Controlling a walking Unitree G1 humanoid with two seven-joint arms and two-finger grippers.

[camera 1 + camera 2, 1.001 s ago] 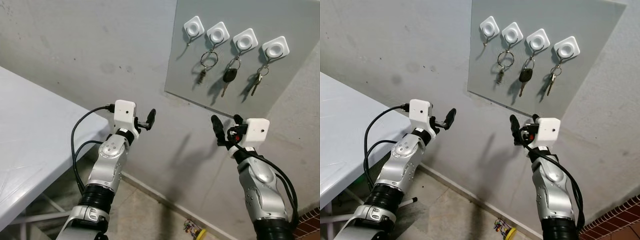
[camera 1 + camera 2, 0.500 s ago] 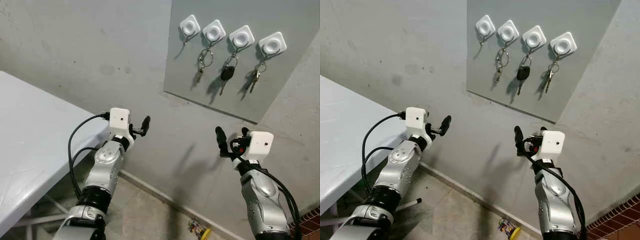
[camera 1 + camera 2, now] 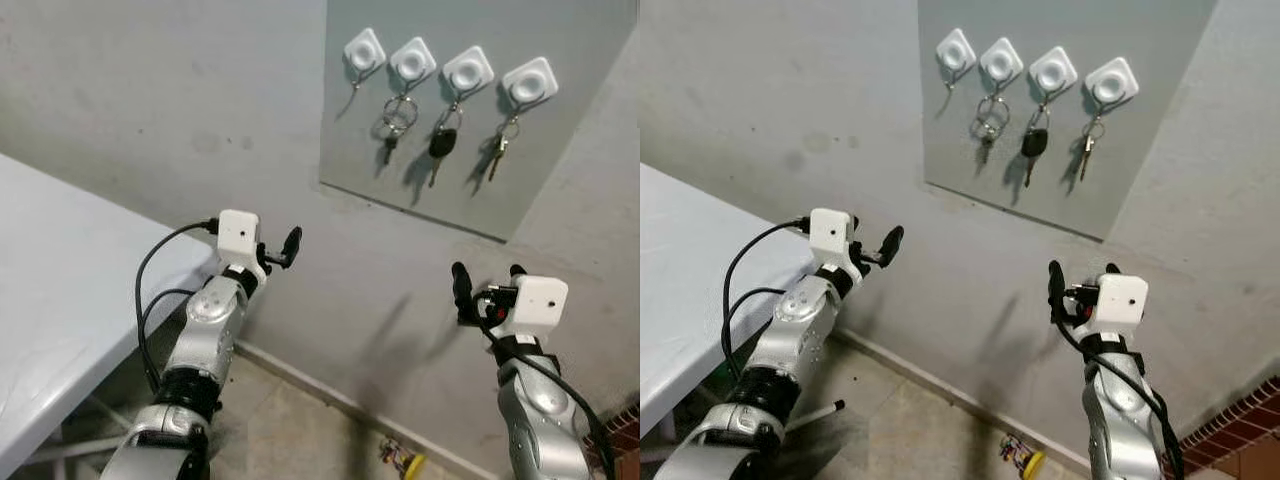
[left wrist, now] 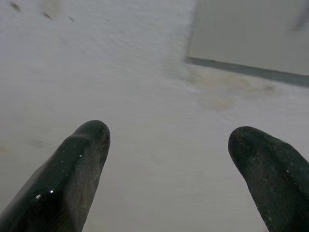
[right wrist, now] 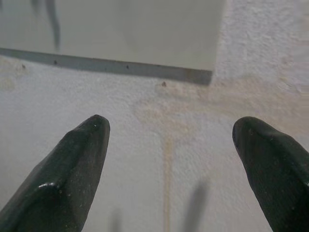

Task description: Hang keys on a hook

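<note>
— Head view?
— Four hooks [image 3: 447,72] on the board [image 3: 560,150]; three sets of keys [image 3: 438,145] hang there, leftmost hook bare. Light, jangly; I'd pinch the ring.
— Wrists?
— Left tool [image 4: 169,169] and right tool [image 5: 169,164] below the board, both released, empty.

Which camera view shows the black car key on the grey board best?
The left eye view: the black car key hangs sharp from the third white hook. The right eye view shows it equally. The wrist views show the board's lower edge, no key.
</note>
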